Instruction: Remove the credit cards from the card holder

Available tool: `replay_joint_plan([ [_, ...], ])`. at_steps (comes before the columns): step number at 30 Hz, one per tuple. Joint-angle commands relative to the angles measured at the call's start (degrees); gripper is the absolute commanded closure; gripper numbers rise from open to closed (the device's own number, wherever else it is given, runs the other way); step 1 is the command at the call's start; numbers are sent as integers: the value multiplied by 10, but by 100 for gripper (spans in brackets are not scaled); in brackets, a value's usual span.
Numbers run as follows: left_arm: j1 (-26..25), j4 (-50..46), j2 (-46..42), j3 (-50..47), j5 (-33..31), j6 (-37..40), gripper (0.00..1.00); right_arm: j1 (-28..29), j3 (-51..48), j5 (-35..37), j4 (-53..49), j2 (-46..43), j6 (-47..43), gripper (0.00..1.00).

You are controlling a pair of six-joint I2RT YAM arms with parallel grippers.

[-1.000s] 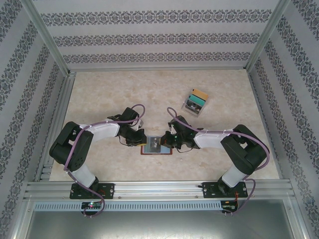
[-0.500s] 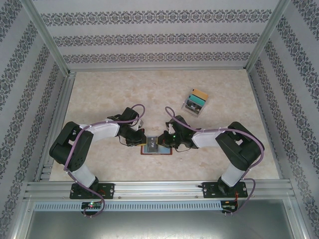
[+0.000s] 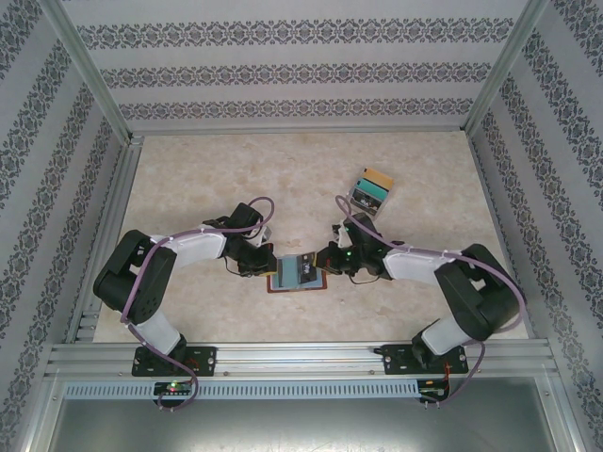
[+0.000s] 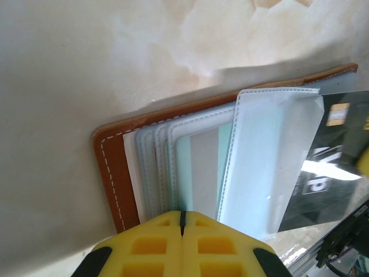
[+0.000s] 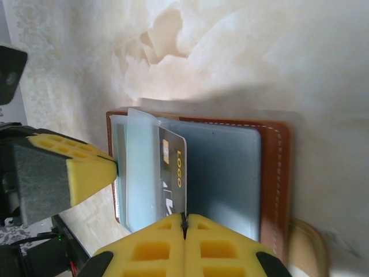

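The brown card holder point(image 3: 287, 282) lies open on the table between my two grippers, its pale pockets up. My left gripper point(image 3: 267, 267) is shut, its tips point(image 4: 182, 214) pinching the left edge of the stacked pockets point(image 4: 161, 167). A teal card point(image 4: 183, 173) and a grey card point(image 4: 203, 167) sit inside those pockets. My right gripper point(image 5: 184, 218) is shut on the right edge of a dark grey credit card point(image 5: 173, 170) with a gold chip and "LOGO" on it. This card sticks partway out of a pocket point(image 4: 265, 161) over the right half of the holder point(image 5: 271, 173).
A clear plastic box point(image 3: 370, 193) of coloured cards stands at the back right, behind the right arm. Aluminium rails run along the table's left side and near edge point(image 3: 301, 356). Patterned walls close in the sides and the back.
My right gripper has shifted right, drawing the dark card partway out of its pocket, and the right elbow has swung outward. The left arm has stayed put.
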Motion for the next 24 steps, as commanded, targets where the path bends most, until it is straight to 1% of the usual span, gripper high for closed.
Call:
replay_joint_plan([
  [1,1,-45,8,2,-34,17,100,-16,11,3,-103,-47,-75,100],
  [7,2,-48,4,15,-31,23,100,-66,59,9,-247,-108,-159,100],
  [11,2,-54,-9,29,-30,24,100,-81,122,28,-342,-141,-219,100],
  [13,3,-61,-22,40,-30,25,97,-83,168,51,-394,-151,-254,100],
  [14,4,-65,-29,47,-31,26,92,-84,196,68,-421,-152,-275,100],
  [16,6,-76,-44,64,-33,28,77,-86,249,103,-470,-150,-318,100],
  [21,12,-99,-90,103,-50,29,35,-89,365,206,-547,-120,-432,100],
  [22,15,-102,-101,109,-54,27,24,-90,381,218,-552,-112,-460,100],
  [24,17,-106,-119,118,-61,25,10,-90,401,238,-554,-96,-521,100],
])
